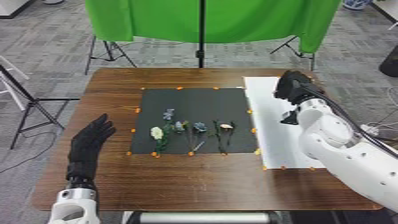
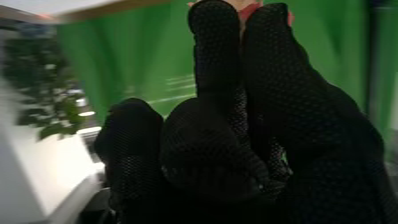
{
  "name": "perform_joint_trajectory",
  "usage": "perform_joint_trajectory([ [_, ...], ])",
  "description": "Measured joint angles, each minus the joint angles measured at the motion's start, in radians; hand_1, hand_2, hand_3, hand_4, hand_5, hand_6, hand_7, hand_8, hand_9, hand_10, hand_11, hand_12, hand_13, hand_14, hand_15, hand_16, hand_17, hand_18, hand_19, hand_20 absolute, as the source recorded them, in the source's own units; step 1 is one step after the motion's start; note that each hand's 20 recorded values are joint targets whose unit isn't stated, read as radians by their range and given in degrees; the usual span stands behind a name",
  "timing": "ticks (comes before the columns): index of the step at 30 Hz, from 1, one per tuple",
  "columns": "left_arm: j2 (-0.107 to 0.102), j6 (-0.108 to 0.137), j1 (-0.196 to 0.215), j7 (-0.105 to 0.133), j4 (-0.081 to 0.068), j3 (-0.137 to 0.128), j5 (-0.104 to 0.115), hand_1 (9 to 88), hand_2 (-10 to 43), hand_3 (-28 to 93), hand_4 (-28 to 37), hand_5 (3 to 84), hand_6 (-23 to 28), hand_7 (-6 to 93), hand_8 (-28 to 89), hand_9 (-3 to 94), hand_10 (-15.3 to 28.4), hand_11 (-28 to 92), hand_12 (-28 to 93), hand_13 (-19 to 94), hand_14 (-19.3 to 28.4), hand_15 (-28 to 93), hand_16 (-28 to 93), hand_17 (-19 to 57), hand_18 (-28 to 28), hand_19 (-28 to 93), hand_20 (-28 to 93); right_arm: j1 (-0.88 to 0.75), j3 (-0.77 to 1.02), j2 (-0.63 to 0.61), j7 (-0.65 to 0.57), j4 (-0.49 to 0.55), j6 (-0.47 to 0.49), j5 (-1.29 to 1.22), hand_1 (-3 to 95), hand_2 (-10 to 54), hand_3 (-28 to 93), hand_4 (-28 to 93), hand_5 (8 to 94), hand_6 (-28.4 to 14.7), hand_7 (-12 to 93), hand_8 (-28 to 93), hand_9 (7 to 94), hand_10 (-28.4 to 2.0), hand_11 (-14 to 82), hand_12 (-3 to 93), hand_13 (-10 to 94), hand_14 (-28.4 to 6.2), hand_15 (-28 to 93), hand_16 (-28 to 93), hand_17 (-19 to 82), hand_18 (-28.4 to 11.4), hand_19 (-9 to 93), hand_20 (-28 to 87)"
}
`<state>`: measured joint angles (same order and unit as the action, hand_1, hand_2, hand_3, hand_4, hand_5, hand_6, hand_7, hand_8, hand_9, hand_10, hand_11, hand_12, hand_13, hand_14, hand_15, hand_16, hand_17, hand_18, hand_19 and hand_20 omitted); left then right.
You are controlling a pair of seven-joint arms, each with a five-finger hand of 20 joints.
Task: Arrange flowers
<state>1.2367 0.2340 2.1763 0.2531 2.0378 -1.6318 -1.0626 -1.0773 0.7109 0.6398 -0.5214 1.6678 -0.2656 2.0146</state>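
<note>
Flowers (image 1: 157, 133) on black mat (image 1: 209, 99), left hand (image 1: 86, 146) relaxed, right hand (image 1: 291, 86) over white sheet (image 1: 277, 150), grip unclear

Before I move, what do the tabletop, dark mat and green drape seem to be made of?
Tabletop: wood or wood-look laminate, brown and streaked, with a soft sheen. Dark mat: paper, card or perhaps felt; it lies flat without shine. Green drape: probably matte cloth, since it hangs in soft folds.
</note>
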Motion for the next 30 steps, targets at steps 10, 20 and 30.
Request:
perform_joint_trajectory([
  [10, 0.000, -0.001, -0.005, -0.003, -0.001, 0.001, -0.007, 24.4, 9.1, 63, -28.3, 42.8, 7.1, 6.4, -5, 39.1, 14.4, 17, 11, 29, 18.6, 27, -2, 3.9, 13.5, 12, 20, -0.098, 0.015, -0.005, 0.064, 0.163, 0.046, 0.003, 62.7, -9.5, 56, -19, 80.6, 1.1, 22, 8, 93.7, -7.6, 9.8, 37.0, 94, 0.4, 64, 29, 71, -9.5, 93, 61],
  [20, -0.001, -0.002, -0.006, -0.007, -0.003, 0.001, -0.007, 24.4, 9.0, 63, -28.3, 42.7, 7.0, 6.6, -5, 39.0, 14.4, 17, 11, 29, 18.7, 27, -2, 3.9, 13.5, 12, 20, -0.139, -0.004, 0.026, 0.071, 0.165, 0.056, -0.004, 61.8, -9.5, 57, -18, 80.0, 1.2, 23, 8, 93.6, -7.8, 9.0, 37.7, 94, 0.4, 63, 30, 70, -9.4, 93, 61],
  [30, -0.001, -0.004, -0.004, -0.007, -0.003, 0.000, -0.008, 24.4, 9.0, 64, -28.3, 42.7, 7.1, 6.5, -5, 39.1, 14.3, 17, 11, 29, 18.6, 27, -2, 3.9, 13.5, 12, 20, -0.233, 0.043, 0.016, 0.078, 0.223, 0.100, -0.039, 55.2, -9.5, 52, -15, 75.5, 0.5, 20, 7, 88.3, -9.7, 15.6, 32.6, 94, 0.2, 61, 33, 70, -9.5, 93, 61],
])
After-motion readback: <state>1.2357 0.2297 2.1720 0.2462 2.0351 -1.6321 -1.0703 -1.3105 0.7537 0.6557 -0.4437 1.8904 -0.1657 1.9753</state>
